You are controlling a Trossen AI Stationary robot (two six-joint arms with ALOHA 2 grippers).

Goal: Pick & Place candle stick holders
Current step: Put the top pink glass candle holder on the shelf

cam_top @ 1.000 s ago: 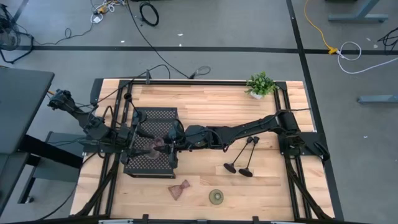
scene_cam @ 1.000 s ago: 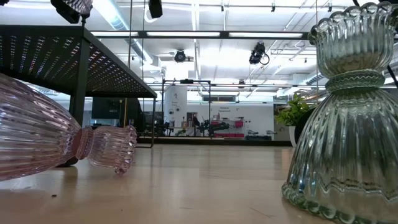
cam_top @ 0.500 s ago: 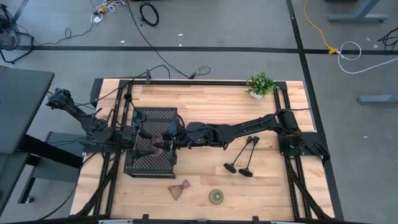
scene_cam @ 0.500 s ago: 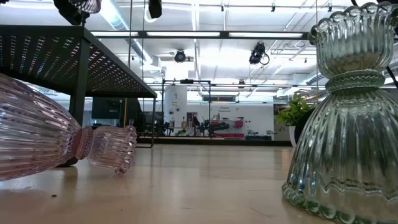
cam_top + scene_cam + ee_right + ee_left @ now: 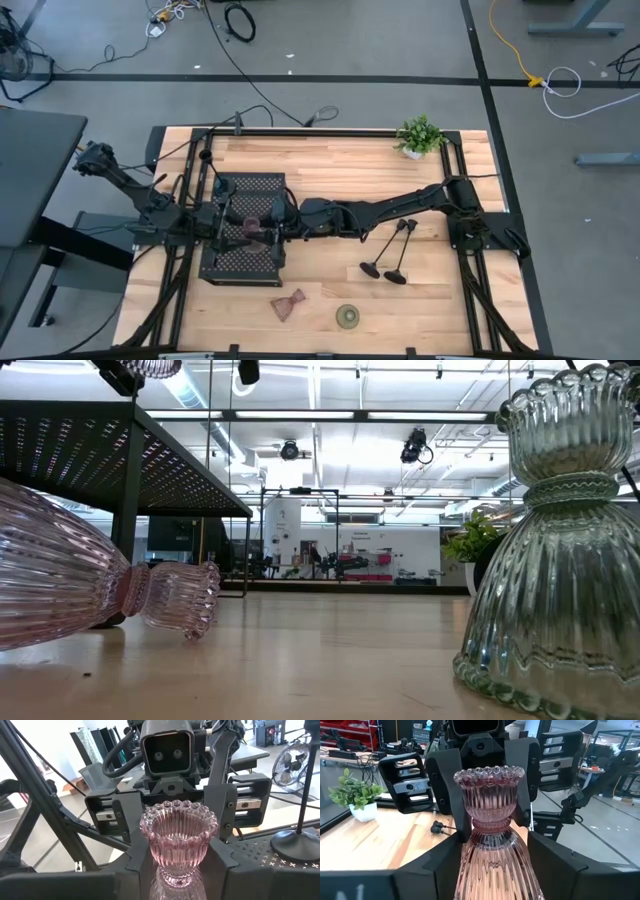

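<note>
Both grippers (image 5: pixel 255 232) meeting — one holder (image 5: pixel 490 835), tray (image 5: pixel 262 185)

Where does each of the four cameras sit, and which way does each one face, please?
High view: overhead, facing straight down; both arms meet over the black tray.
Low view: at tabletop height, facing the room; shows a lying pink holder, a clear-green holder.
Left wrist view: on the left arm, facing the right gripper.
Right wrist view: on the right arm, facing the left gripper.
Both wrist views share the pinkish-brown holder between the fingers.

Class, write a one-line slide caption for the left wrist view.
Both grippers meet around an upright pink glass candle holder, the right gripper gripping its neck.
</note>
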